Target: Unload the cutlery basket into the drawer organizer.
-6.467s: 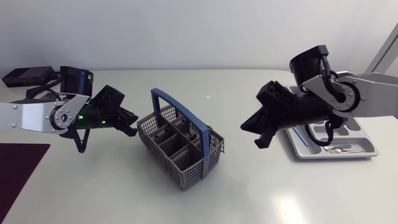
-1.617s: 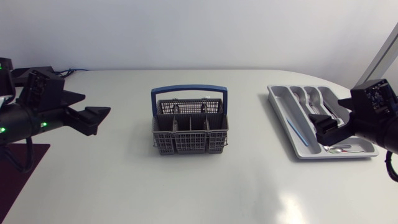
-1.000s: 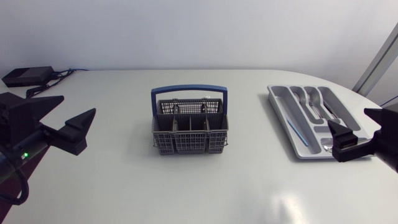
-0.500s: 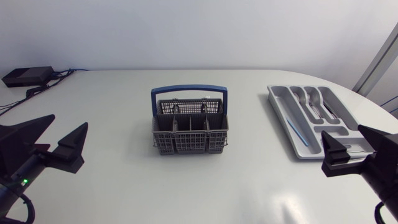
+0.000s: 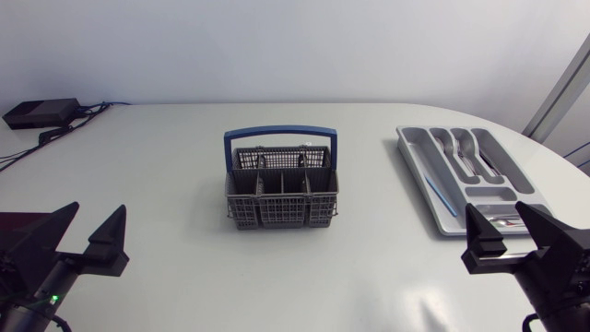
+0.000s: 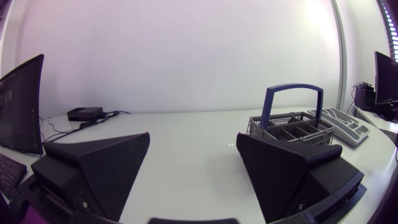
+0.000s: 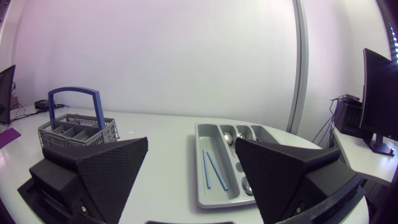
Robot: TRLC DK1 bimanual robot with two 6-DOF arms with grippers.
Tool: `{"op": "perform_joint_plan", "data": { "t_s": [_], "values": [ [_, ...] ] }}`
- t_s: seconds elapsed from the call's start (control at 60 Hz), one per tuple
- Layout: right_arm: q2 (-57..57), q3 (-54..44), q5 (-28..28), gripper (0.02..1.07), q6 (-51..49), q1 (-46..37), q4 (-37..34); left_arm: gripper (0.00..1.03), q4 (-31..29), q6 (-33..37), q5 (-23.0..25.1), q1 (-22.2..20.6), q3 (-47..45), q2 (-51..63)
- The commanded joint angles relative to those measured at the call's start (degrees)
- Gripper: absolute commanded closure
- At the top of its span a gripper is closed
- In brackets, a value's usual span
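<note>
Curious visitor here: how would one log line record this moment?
left gripper open | right gripper open | basket looks empty | organizer holds cutlery

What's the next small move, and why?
Probably none; I'd stop here. Nothing sticks up from the basket and its compartments look empty. Spoons lie in the organizer, and the left gripper and right gripper sit open, well away from it.

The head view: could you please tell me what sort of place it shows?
Probably a robotics lab staging a kitchen chore: white table, grey mesh cutlery basket with blue handle, grey plastic drawer organizer, black wedge-fingered left tool and right tool.
</note>
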Motion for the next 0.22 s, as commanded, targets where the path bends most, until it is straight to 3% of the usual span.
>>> {"op": "perform_joint_plan", "data": {
  "t_s": [0.0,0.2],
  "values": [
    [-0.3,-1.1,0.5,0.06,1.7,0.4,1.0,0.06,-0.4,-2.1,-0.4,0.6,-2.2,-1.8],
    [-0.3,-1.1,0.5,0.06,1.7,0.4,1.0,0.06,-0.4,-2.1,-0.4,0.6,-2.2,-1.8]
  ]
}}
